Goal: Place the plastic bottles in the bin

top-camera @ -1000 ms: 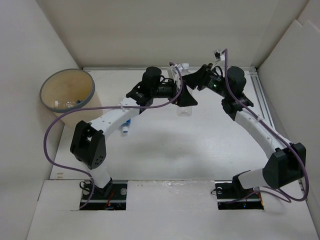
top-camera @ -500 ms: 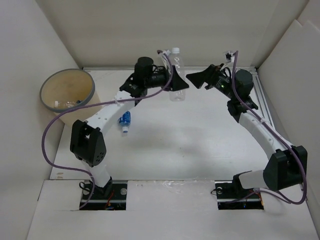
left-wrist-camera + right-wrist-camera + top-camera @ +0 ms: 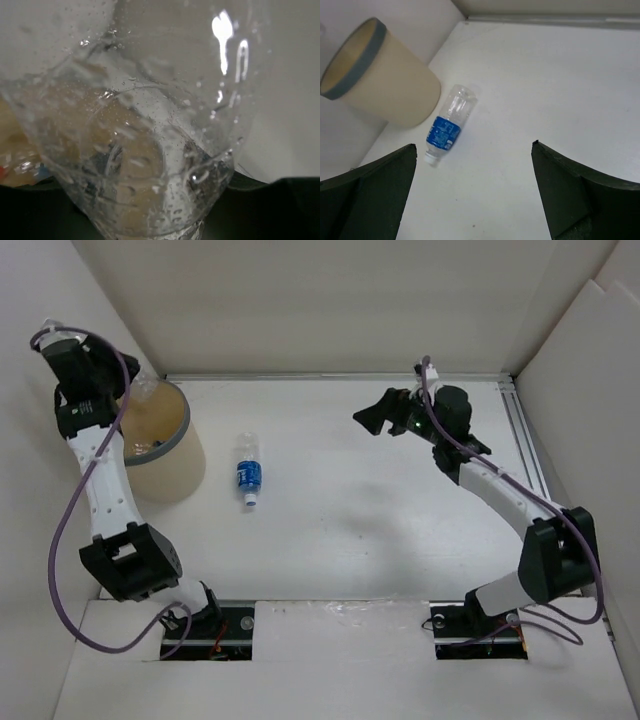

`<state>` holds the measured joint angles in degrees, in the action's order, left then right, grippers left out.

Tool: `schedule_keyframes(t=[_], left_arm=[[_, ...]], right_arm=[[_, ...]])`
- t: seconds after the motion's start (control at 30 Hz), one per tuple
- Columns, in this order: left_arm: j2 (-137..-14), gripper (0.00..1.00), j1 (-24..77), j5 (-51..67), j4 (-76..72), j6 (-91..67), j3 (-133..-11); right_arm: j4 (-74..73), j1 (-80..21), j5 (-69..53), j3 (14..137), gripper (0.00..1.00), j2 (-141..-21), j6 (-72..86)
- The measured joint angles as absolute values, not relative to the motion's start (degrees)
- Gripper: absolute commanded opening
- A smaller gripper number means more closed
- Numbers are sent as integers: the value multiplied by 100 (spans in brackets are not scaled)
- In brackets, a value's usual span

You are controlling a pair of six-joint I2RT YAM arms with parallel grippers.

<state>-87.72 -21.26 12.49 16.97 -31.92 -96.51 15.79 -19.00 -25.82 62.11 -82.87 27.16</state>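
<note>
Drop step is underway: left hand (image 3: 122, 392) is pinching a clear bottle (image 3: 150, 140), holding it over the far-left rim of the bin (image 3: 180, 438). Right hand (image 3: 370, 416) is hovering with fingers spread, empty, above the desk (image 3: 350, 525). Blue-label bottle (image 3: 248, 474) is lying just beside the bin. Next: centre over the opening, release, then fetch the blue-label one.

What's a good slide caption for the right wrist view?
Open right gripper above the table, facing a blue-labelled bottle lying beside the cream bin.
</note>
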Motion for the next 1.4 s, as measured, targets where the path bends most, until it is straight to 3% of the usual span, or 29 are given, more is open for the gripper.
schedule_keyframes(t=[0.07,0.17,0.2,0.27,0.3,0.67,0.9,1.2,1.4], left_arm=[[-8519,0,-2401,991,1817,-3203,-9373],[-8289,27,-2416,694,2023,-3203,-9035],[-8261,54,-2379,598,2095,-3205,-8938],[-8243,91,-2320,414,2241,-3192,-8779],[-8243,100,-2296,331,2349,-3205,-8724],[-8136,100,-2220,-602,3288,-3168,-9137],[-7037,100,-2038,-451,3282,-3072,-8945],[-6357,100,-2034,631,3039,-2842,-8243],[-6388,100,-2034,932,3022,-2805,-7822]], right_arm=[[1461,-2075,-2508,6292,100,-8595,2650],[1090,-2394,-2233,6624,100,-9124,2515],[919,-2526,-2106,6781,100,-9275,2462],[633,-2797,-1890,7140,100,-9557,2390],[508,-2952,-1752,7332,100,-9686,2359],[-1098,-4237,-613,10541,100,-11764,2349],[-2112,-4700,-71,13037,100,-13721,2644],[-2322,-4810,-19,13734,100,-15030,3055],[-2530,-4816,47,14276,94,-15436,3116]])
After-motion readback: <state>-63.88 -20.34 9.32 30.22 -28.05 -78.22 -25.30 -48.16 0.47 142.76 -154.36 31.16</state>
